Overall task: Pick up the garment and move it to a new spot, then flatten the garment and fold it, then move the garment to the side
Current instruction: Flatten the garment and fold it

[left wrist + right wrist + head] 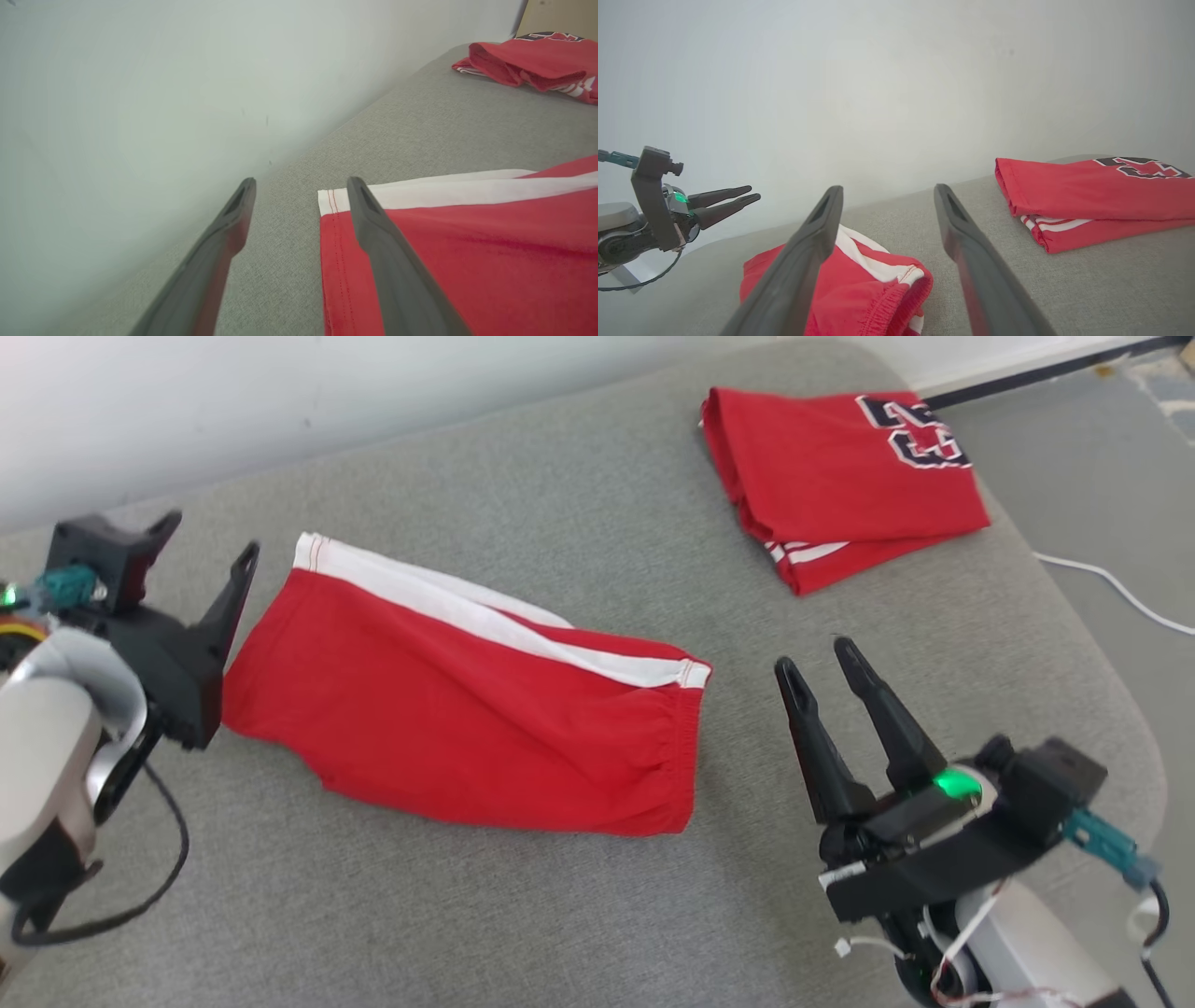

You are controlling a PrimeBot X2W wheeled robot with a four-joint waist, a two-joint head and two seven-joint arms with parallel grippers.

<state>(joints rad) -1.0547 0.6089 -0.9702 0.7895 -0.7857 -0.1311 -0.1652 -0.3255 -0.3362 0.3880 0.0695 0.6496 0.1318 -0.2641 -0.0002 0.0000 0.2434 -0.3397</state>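
The garment [467, 728] is a pair of red shorts with a white side stripe, lying folded and flat on the grey cushion [560, 504]. My left gripper [241, 574] hovers open just off its left hem. In the left wrist view this gripper [301, 182] has one finger over the hem corner of the garment [467, 256], and the hem edge reaches in between the fingers, with cushion under the rest of the gap. My right gripper [814, 655] stands open a short way right of the waistband, holding nothing. In the right wrist view, the right gripper [888, 188] looks over the garment [859, 284] towards the left gripper [749, 195].
A second red garment with a dark number print [840, 476] lies folded at the cushion's far right corner. A pale wall runs behind the cushion. A white cable [1120, 588] lies on the floor beyond the right edge.
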